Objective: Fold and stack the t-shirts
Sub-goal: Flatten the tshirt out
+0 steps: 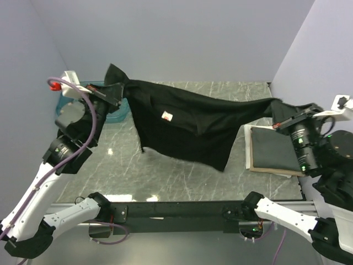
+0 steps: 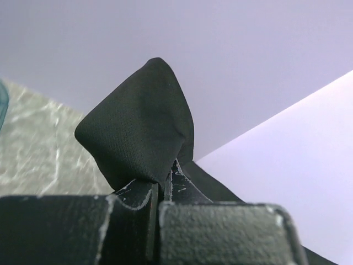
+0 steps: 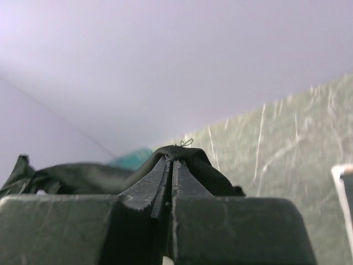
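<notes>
Top external view shows a black t-shirt (image 1: 182,124) of soft matte cloth strung in the air between the two arms, its upper edge sagging in a shallow curve and its body hanging in loose folds to a slanted lower hem above the table (image 1: 110,165), a grey-green marbled slab. A small white label (image 1: 166,116) sits on the cloth. The tan board (image 1: 276,170), flat and rectangular, lies on the table under the shirt's far right end, and a dark grey t-shirt (image 1: 273,149), folded to a neat rectangle, rests on it. The right gripper (image 1: 278,118) is held high above the table, its jaws pinched tight on one corner of the black t-shirt. The left gripper (image 1: 118,91) is well away from the board, across the table, clamped on the opposite corner, beside a clear teal tub (image 1: 60,104). In the left wrist view the scuffed black fingers (image 2: 132,201) meet with no gap, and a peaked flap of finely woven black fabric (image 2: 138,132) stands up from between them. In the right wrist view the closed fingertips (image 3: 160,176) have bunched black cloth (image 3: 83,176) draped over them.
</notes>
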Tool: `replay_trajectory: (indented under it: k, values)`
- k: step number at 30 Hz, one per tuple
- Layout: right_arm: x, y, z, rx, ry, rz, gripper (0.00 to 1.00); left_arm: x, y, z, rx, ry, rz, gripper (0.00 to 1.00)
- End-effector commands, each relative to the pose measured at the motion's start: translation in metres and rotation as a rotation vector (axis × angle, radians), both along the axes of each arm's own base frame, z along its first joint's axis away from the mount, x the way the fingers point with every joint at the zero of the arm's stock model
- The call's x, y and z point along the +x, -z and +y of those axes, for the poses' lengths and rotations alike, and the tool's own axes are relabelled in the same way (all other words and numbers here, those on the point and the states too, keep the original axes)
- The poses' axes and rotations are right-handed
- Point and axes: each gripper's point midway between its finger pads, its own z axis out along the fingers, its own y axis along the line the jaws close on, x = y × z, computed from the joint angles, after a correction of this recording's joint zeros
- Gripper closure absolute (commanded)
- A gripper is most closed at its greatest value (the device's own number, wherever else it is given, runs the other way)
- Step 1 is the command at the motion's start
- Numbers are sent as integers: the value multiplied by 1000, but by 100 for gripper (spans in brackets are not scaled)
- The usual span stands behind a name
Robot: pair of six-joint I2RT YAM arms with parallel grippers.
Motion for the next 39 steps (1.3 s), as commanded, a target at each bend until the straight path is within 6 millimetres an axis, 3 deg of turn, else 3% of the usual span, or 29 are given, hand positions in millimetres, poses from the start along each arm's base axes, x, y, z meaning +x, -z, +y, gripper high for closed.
replay_trajectory:
  k: [1,5,6,8,9,10,12,13,14,15,16,17,19,20,24,25,26,27,28,29,30,31,32,33,34,35,36,38,39]
  values:
    - [15,-13,-4,-120,75,-11,100,7,-26,0,46,-23,-68,99]
    - [40,-12,-2,-172,147,-11,100,30,-24,1,73,-104,-37,99]
    - [48,-15,-4,-168,170,-22,100,47,-12,-2,97,-132,-4,99]
    - [74,-7,11,-200,122,-5,100,63,-18,-8,95,-136,-19,99]
    - [90,-9,-4,-201,174,-2,100,86,-6,-9,118,-153,11,99]
    - [114,2,2,-228,164,33,100,96,-7,-20,123,-95,4,99]
    - [135,-16,-3,-225,157,-2,100,131,-16,-19,118,-85,0,99]
    - [157,-12,1,-266,150,15,100,135,-45,-25,105,-31,-58,99]
    - [158,-39,-2,-251,155,-42,100,144,-53,-27,110,-19,-76,99]
    - [164,-48,-1,-254,142,-56,100,169,-42,-31,138,-20,-52,99]
    - [184,-45,-5,-279,155,-32,100,177,-45,-34,174,-11,-52,99]
    - [179,-76,-9,-266,161,-93,100,187,-71,-43,176,18,-99,99]
    - [195,-74,-17,-294,167,-55,100,190,-83,-49,197,46,-102,99]
    - [187,-95,-24,-281,178,-93,100,188,-101,-53,181,65,-143,99]
    - [186,-71,-24,-274,115,-33,100,179,-102,-42,143,69,-155,99]
    - [170,-74,-24,-266,105,-50,100,186,-75,-42,140,69,-100,99]
    - [173,-46,-24,-271,94,16,100,171,-78,-35,131,62,-103,99]
    - [155,-39,-24,-270,81,34,100,169,-64,-30,135,50,-72,99]
    - [147,-22,-17,-265,29,75,100,173,-10,-31,154,56,50,99]
    - [143,30,-13,-264,-6,220,100,155,-1,-26,139,58,79,99]
    - [119,42,-12,-237,-23,236,100,146,23,-29,148,96,124,99]
    - [115,111,-1,-189,-80,386,100,140,93,-28,174,105,262,99]
    - [106,130,5,-156,-112,397,100,121,103,-22,151,100,282,99]
    - [85,140,11,-108,-139,381,100,110,163,-15,151,75,405,99]
    - [75,195,21,-96,-203,484,100,100,182,-12,147,73,441,98]
    - [59,211,39,-66,-319,514,100,81,195,-7,147,74,481,94]
    - [42,222,40,-55,-331,530,97,67,230,-1,155,53,563,80]
    - [15,279,37,-38,-328,677,89,35,256,10,193,17,661,53]
    - [5,287,32,-39,-299,684,80,22,273,17,192,-22,713,6]
